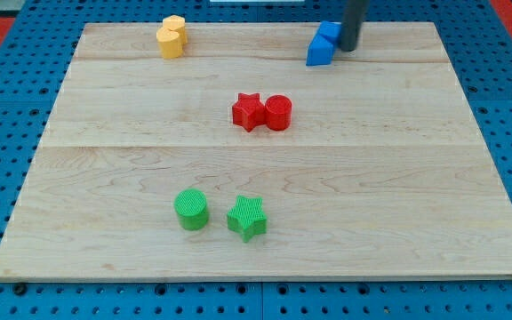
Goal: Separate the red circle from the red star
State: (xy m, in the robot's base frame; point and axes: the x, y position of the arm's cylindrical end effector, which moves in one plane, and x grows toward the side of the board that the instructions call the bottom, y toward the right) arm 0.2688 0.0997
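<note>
The red star (248,111) and the red circle (278,112) sit side by side and touching near the middle of the wooden board (398,178), the star on the view's left. My tip (348,48) is at the view's top, just right of a blue block (324,44) and well above and to the right of the red pair.
A yellow block (172,36) stands at the view's top left. A green circle (191,210) and a green star (247,218) stand close together near the view's bottom. Blue pegboard (7,133) surrounds the board.
</note>
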